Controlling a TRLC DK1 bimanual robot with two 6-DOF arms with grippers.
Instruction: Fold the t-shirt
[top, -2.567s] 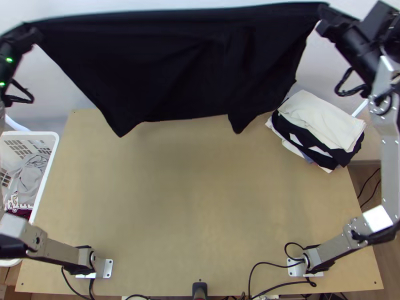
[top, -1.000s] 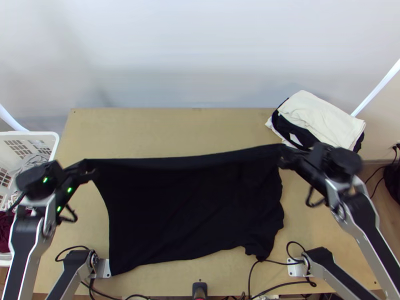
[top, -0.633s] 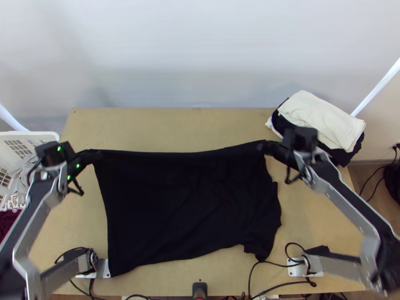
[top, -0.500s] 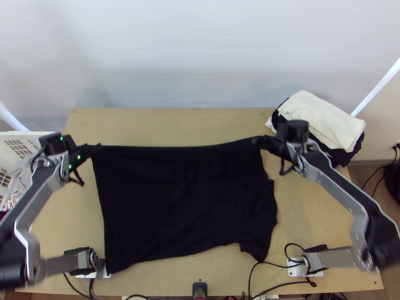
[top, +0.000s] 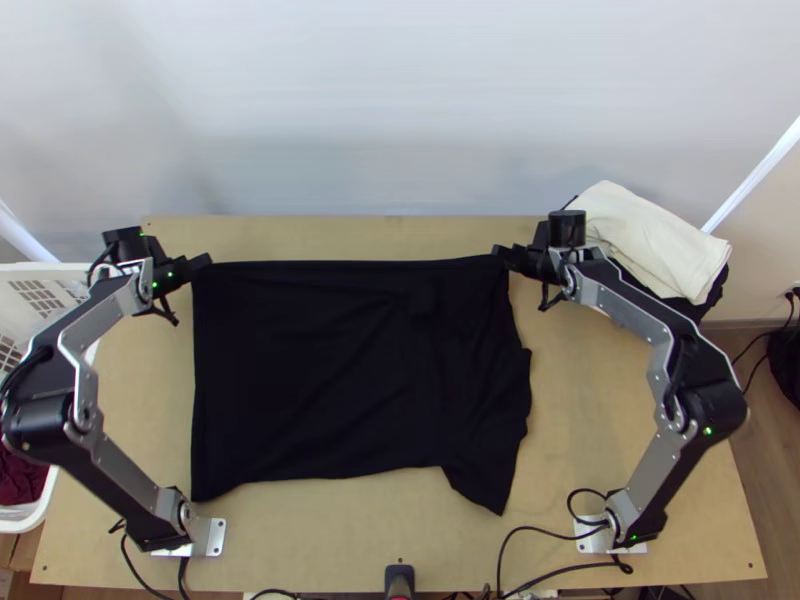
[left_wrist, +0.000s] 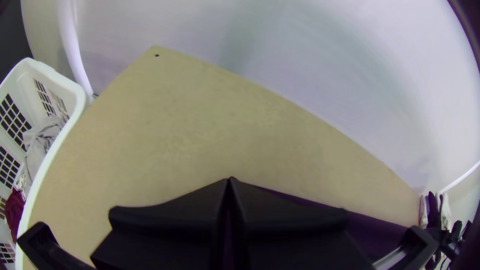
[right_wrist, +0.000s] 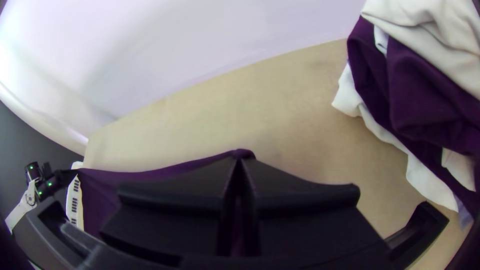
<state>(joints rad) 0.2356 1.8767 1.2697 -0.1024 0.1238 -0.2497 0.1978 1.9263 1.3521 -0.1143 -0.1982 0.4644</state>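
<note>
Across the table (top: 600, 420) spreads the black t-shirt (top: 340, 370) — long axis left-to-right.

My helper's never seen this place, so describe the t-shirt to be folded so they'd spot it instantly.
Find the light wooden table, then look between the left arm and the right arm. Left of the clothes pile lies a black t-shirt. The pile has black cloth too, but stacked under a cream piece; this shirt is spread out alone.
</note>
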